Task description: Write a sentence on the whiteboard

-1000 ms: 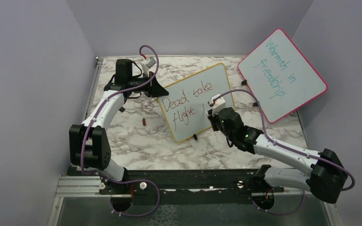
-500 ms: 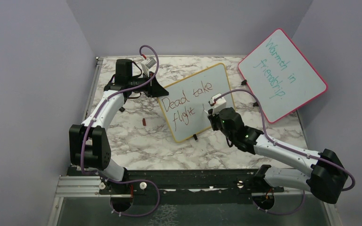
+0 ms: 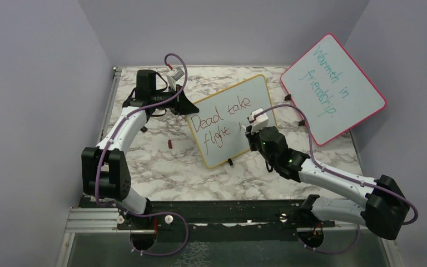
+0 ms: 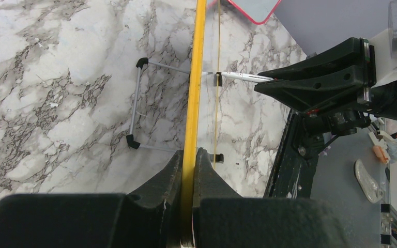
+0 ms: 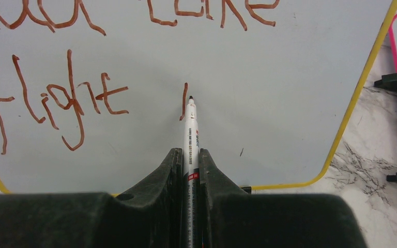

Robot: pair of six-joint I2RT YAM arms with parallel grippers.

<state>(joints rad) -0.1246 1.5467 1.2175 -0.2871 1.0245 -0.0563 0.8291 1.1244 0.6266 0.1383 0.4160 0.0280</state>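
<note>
The whiteboard (image 3: 231, 119) with a yellow frame stands tilted mid-table; it fills the right wrist view (image 5: 269, 93). The sentence (image 3: 221, 119) reads "Dead take flight" in dark brown letters, with one short fresh stroke (image 5: 184, 101) right of "flight" (image 5: 57, 106). My left gripper (image 3: 184, 105) is shut on the board's yellow left edge (image 4: 192, 113). My right gripper (image 5: 190, 155) is shut on a white marker (image 5: 191, 129) whose tip touches the board beside the fresh stroke. In the top view the right gripper (image 3: 251, 129) is at the board's right part.
A pink-red-framed board (image 3: 333, 89) with teal handwriting leans at the back right. A small red cap (image 3: 170, 144) lies on the marble table (image 3: 161, 167) left of the whiteboard. Black clip feet (image 5: 391, 80) and a wire stand (image 4: 137, 106) sit behind the board.
My right gripper has shifted slightly up the board with the marker, leaving a short vertical stroke right of "flight". The left arm has not moved.
</note>
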